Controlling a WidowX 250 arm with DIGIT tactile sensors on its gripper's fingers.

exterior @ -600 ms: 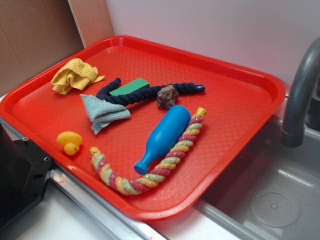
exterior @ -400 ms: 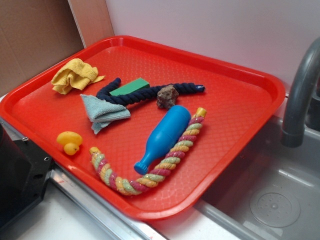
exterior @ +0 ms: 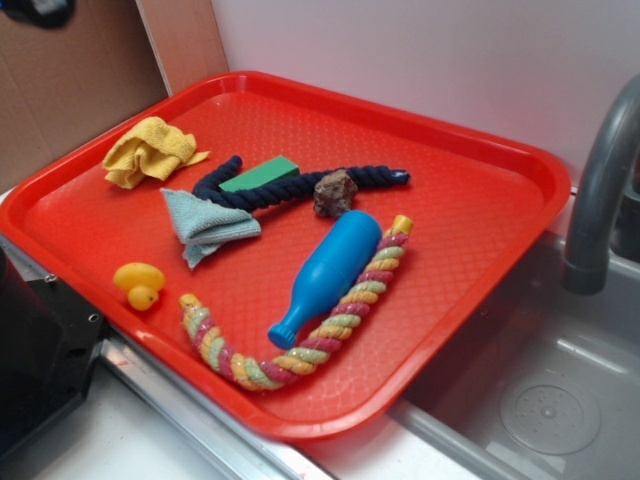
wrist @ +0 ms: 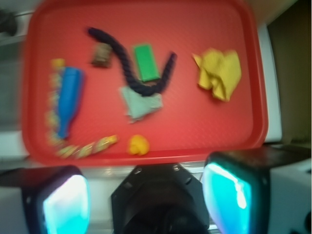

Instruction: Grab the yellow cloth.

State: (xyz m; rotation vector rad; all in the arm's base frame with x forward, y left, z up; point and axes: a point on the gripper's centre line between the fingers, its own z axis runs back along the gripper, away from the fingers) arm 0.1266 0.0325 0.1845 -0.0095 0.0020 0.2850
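Step in hand: approach. The crumpled mustard-yellow fabric cloth (wrist: 219,73) lies at 10 o'clock on the red plastic tray (wrist: 253,122). The gripper (wrist: 146,195), jaws spread wide and empty, hangs high; next, advance and descend over it.

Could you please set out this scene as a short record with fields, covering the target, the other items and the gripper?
target: yellow cloth, crumpled, at the tray's far left corner, untouched
surface: red tray beside a sink
nearest neighbours: blue-grey cloth, dark blue rope curving around a green block
other items: blue bottle lying against a multicoloured rope, brown rock, yellow rubber duck
gripper: gripper open, holding nothing, high above the tray's near edge
contact with target: none
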